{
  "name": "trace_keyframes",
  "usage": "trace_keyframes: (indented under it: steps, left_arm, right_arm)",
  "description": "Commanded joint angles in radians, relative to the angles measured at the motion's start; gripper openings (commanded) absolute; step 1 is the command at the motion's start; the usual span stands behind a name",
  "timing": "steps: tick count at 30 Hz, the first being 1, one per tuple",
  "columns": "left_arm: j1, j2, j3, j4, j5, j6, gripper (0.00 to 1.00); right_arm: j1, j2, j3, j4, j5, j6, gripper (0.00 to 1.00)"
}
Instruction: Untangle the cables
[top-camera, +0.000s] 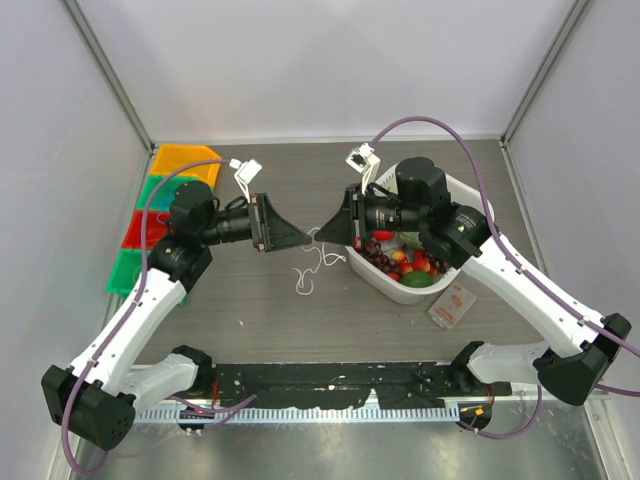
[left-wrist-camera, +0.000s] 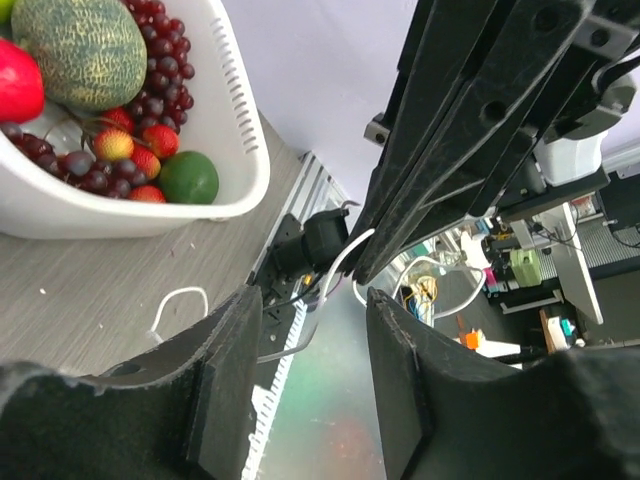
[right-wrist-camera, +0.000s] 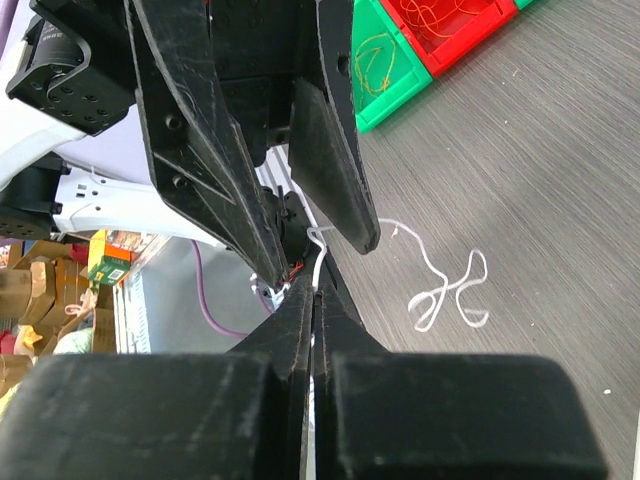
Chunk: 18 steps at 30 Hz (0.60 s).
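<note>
**Right wrist view: second grasp needed**

Right gripper (right-wrist-camera: 313, 297) pinches the white cable (right-wrist-camera: 440, 295), its loops lying on the tabletop (right-wrist-camera: 560, 150) mid-scene. Left gripper (right-wrist-camera: 322, 262) stands spread about the same strand; I judge it should close just beside, then draw left gently.

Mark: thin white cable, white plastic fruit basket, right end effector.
thin white cable (left-wrist-camera: 345, 253): left wrist view, raised strand.
white plastic fruit basket (left-wrist-camera: 235, 150): left wrist view, outer wall.
right end effector (right-wrist-camera: 316, 293): right wrist view, closed fingertips.

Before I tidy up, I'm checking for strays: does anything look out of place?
A flat packet lies loose and askew just outside the white fruit basket, near its right corner. The looped white cable is expected.
</note>
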Motion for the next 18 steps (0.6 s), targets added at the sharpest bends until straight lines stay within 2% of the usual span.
trace_keyframes:
  steps: [1, 5, 6, 8, 9, 11, 12, 13, 17, 18]
  left_arm:
    - [-0.019, 0.01, 0.054, -0.104, -0.001, 0.093, 0.46]
    - [-0.023, 0.028, 0.111, -0.231, -0.061, 0.202, 0.22]
    - [-0.025, 0.036, 0.132, -0.279, -0.096, 0.242, 0.11]
    - [-0.025, 0.041, 0.185, -0.357, -0.191, 0.318, 0.0]
    - [-0.025, 0.044, 0.205, -0.388, -0.247, 0.352, 0.0]
    - [-0.022, 0.053, 0.257, -0.419, -0.361, 0.404, 0.0]
    - [-0.025, 0.059, 0.277, -0.425, -0.428, 0.415, 0.0]
    - [-0.022, 0.07, 0.297, -0.428, -0.482, 0.426, 0.0]
    - [-0.008, 0.154, 0.399, -0.45, -0.74, 0.46, 0.0]
    - [0.0, 0.172, 0.43, -0.45, -0.795, 0.463, 0.0]
  right_arm:
    - [-0.005, -0.014, 0.03, 0.056, -0.019, 0.017, 0.01]
    - [-0.006, -0.007, 0.041, 0.068, -0.026, 0.028, 0.01]
    - [-0.008, -0.002, 0.045, 0.068, -0.028, 0.028, 0.01]
    - [-0.006, 0.004, 0.054, 0.059, -0.011, 0.017, 0.02]
    - [-0.006, 0.012, 0.074, 0.009, 0.065, 0.011, 0.22]
    - [-0.008, 0.01, 0.102, -0.069, 0.211, -0.018, 0.56]
    - [-0.006, 0.006, 0.111, -0.091, 0.26, -0.043, 0.6]
    - [-0.009, -0.005, 0.131, -0.144, 0.385, -0.057, 0.74]
    - [-0.017, -0.043, 0.174, -0.229, 0.659, -0.106, 0.77]
    - [-0.017, -0.048, 0.182, -0.24, 0.678, -0.114, 0.78]
